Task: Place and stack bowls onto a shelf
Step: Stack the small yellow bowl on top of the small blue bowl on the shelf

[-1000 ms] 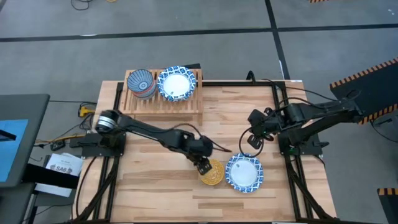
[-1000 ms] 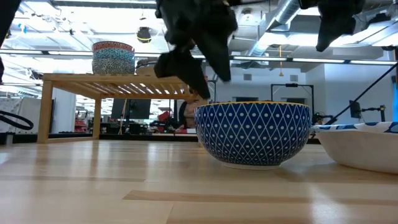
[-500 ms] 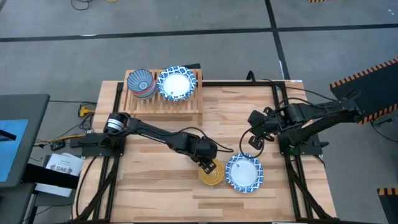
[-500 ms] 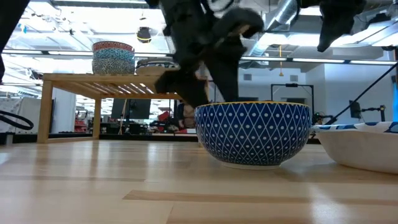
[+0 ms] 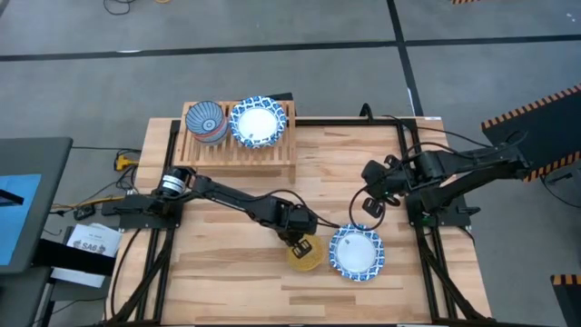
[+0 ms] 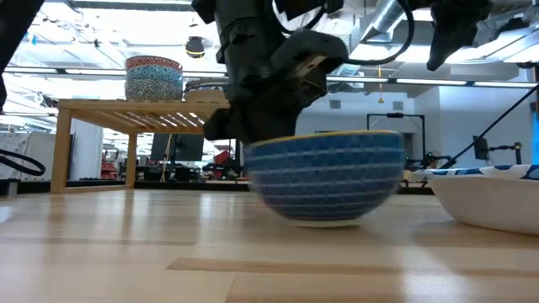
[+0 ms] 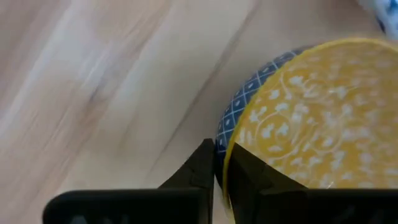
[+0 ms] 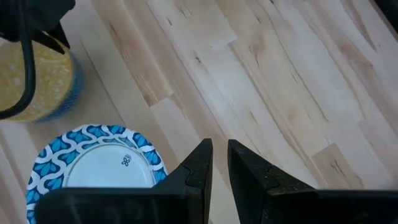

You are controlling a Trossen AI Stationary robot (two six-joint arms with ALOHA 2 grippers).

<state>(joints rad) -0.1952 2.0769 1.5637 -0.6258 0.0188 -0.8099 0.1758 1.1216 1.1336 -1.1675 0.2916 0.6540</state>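
A small bowl (image 5: 309, 256), blue-patterned outside and yellow inside, sits on the table's near middle. My left gripper (image 5: 298, 242) is shut on its rim. Just to its right rests a wide blue-and-white bowl (image 5: 356, 253) on its base. On the wooden shelf (image 5: 272, 151) at the far left stand a stack of small bowls (image 5: 206, 122) and another wide bowl (image 5: 256, 123). My right gripper (image 5: 370, 196) hovers above the table, right of centre, its fingers (image 8: 200, 163) a narrow gap apart with nothing between them. My left gripper pinches the small bowl's rim (image 7: 225, 144) on its far-left side, one finger (image 7: 204, 163) outside the blue wall and one (image 7: 249, 175) inside on the yellow. The fingers come from above, pointing down. The bowl stays upright with its base at the tabletop (image 6: 324, 220).
The wide bowl stands close beside the held one, almost touching it. Bare wood lies left of and in front of the small bowl (image 6: 126, 244). The shelf has free slats (image 5: 272, 159) on its near and right parts. Metal arm frames (image 5: 427, 218) flank the table.
My left gripper has come down toward the table's near edge onto the small bowl's rim and has shut on it. The bowl has shifted a little toward the table's left, staying upright.
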